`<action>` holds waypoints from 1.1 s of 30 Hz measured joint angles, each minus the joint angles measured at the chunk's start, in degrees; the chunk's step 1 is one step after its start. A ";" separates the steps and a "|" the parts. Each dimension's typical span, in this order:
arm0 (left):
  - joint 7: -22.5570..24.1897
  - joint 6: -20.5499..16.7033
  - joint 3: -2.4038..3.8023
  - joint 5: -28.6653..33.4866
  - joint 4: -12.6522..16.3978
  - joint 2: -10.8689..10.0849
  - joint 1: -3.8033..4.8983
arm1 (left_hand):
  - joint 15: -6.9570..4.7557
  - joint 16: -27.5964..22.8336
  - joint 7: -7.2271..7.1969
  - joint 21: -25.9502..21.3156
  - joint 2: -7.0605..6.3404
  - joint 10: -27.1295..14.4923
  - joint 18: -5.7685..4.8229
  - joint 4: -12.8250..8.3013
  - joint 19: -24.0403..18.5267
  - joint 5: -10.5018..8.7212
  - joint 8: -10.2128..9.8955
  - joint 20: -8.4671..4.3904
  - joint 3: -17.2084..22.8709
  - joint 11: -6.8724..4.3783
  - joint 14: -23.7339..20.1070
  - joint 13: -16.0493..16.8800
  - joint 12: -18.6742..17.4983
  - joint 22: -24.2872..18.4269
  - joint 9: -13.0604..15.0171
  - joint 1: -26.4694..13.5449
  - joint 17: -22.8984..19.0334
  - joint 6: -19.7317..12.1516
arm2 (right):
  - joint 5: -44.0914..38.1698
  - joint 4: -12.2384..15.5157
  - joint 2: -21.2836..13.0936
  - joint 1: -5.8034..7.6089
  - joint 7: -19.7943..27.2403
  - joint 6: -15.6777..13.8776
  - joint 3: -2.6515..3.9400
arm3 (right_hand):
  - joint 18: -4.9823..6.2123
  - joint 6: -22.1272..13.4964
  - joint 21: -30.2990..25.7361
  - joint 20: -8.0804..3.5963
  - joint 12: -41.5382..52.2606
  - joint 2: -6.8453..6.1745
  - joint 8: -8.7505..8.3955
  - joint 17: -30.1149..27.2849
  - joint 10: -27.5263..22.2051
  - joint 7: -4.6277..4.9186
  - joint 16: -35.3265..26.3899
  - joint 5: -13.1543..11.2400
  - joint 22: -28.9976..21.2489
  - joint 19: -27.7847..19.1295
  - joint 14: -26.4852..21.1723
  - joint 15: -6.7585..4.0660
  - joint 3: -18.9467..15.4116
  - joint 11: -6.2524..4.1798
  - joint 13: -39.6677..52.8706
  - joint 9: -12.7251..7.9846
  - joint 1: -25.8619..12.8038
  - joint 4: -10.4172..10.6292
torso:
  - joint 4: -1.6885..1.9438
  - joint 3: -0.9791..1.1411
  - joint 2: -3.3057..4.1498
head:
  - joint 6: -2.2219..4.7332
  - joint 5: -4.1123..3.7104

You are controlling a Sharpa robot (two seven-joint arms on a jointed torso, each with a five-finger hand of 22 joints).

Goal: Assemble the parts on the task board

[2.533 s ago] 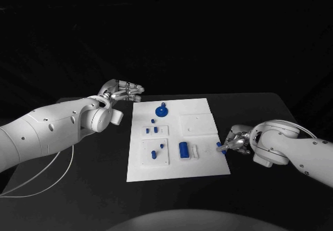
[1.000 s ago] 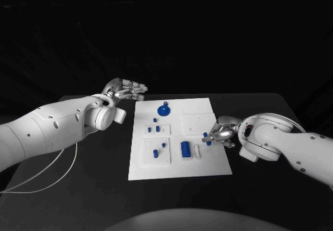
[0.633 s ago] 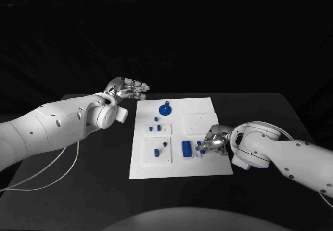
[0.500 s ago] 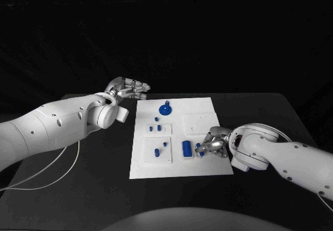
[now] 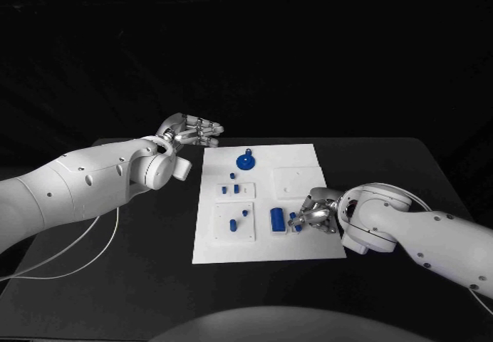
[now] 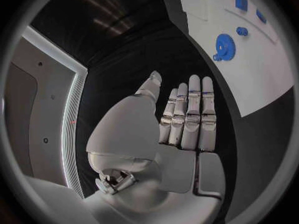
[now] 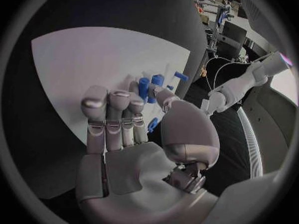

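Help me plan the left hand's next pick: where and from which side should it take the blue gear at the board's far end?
Probably by its rim, from above. The blue gear lies flat on the task board, its toothed disc offering opposite edges to pinch. The left hand, open beside the far-left corner, is nearest.

No legible text, label, brand, number or sign appears on the task board [image 5: 265, 206], its blue parts [image 5: 276, 219], the bench [image 5: 123, 285] or either arm.
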 measured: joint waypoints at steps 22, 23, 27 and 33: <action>-0.14 0.16 0.00 0.00 0.05 -0.28 0.00 | 0.00 0.00 0.00 0.00 0.00 0.00 0.00 -0.16 0.21 0.00 0.00 0.21 -0.16 0.00 0.00 0.00 0.00 -0.13 0.00 0.00 -0.01 0.00 | -0.50 -1.48 0.36 -0.20 -0.32 0.03 -0.12 | -0.03 0.61 0.00 0.00 0.00 0.59 -0.44 0.08 0.14 -0.64 -0.21 -2.64 -0.13 0.00 0.17 -0.11 -0.87 -0.25 -0.04 0.01 0.59 -0.87 | 0.00 -0.01 0.00 | -0.33 0.23; -0.15 0.16 0.00 0.00 0.05 -0.29 0.00 | 0.00 0.00 0.00 0.00 0.00 0.00 0.00 -0.16 0.21 0.00 0.00 0.21 -0.16 0.00 0.00 0.00 0.00 -0.13 0.00 0.00 -0.01 0.00 | -0.54 -1.48 0.36 -0.20 -0.36 0.04 -0.12 | -0.03 0.61 0.00 0.00 0.00 0.59 -0.44 0.11 0.09 -0.64 -0.21 -2.64 -0.13 0.00 0.16 -0.11 -0.87 -0.30 -0.04 0.02 0.59 -0.88 | -0.02 -0.01 0.00 | -0.35 0.24; -0.16 0.18 0.00 0.01 0.05 -0.30 0.00 | 0.00 0.00 0.00 0.00 0.00 0.00 0.00 -0.16 0.21 0.00 0.00 0.21 -0.16 0.00 0.00 0.00 0.00 -0.13 0.00 0.00 -0.02 0.00 | -0.62 -1.48 0.41 -0.20 -0.46 0.12 -0.12 | -0.03 0.60 0.00 0.00 0.00 0.59 -0.44 0.13 0.07 -0.63 -0.21 -2.64 -0.13 0.00 0.17 -0.10 -0.87 -0.29 -0.04 0.02 0.59 -0.87 | -0.03 -0.01 0.00 | -0.40 0.27; -0.20 0.20 -0.02 0.01 0.06 -0.30 0.00 | 0.00 0.00 0.00 0.00 0.00 0.00 0.00 -0.16 0.21 0.00 0.00 0.21 -0.16 0.00 0.00 0.00 0.00 -0.13 0.00 0.00 -0.02 0.00 | -0.63 -1.34 0.67 -0.20 -0.52 0.20 -0.10 | -0.02 0.81 0.00 0.00 0.00 0.59 -0.44 0.18 0.01 -0.84 -0.21 -3.02 -0.14 0.00 0.03 -0.24 -1.11 -0.21 -0.13 -0.05 0.59 -1.11 | -0.02 -0.01 0.00 | -0.42 0.30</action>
